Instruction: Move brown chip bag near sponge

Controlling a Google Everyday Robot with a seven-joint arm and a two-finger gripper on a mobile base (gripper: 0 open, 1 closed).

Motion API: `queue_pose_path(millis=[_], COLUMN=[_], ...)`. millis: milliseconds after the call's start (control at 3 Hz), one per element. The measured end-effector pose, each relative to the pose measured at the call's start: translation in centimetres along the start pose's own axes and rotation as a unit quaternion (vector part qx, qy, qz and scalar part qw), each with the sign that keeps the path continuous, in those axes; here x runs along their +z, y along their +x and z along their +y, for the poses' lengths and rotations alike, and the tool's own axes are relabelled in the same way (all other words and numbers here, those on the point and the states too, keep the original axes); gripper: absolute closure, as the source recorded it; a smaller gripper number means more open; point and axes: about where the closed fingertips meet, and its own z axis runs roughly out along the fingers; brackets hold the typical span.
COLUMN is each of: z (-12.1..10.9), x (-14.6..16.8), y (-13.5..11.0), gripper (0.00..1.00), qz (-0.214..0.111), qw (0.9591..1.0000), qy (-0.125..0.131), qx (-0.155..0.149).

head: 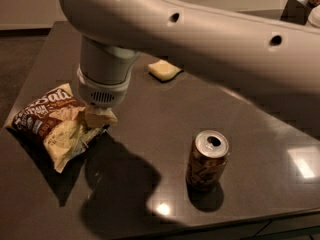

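Note:
The brown chip bag hangs at the left of the dark table, crumpled at its right edge and raised a little, with its shadow under it. My gripper points down from the big white arm and is shut on the bag's right edge. The sponge, a small pale yellow block, lies farther back on the table, right of the wrist and apart from the bag.
A brown soda can stands upright at the front right of the table. The table's front edge runs along the bottom of the view. Some objects stand at the far right corner.

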Motion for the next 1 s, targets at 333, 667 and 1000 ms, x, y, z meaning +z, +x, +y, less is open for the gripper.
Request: queue_pose_path(millis=[333,667,1000], z=[-3.9,-6.5,-9.3], x=[-2.9,-4.3,-5.2], y=[3.3,5.7,9.3], gripper=[1.00,1.00,1.00], qz=[0.006,0.015,0.026], qw=[0.9995,0.9987,0.9971], qy=[0.030,0.047,0.065], qx=[0.011,0.015,0.033])
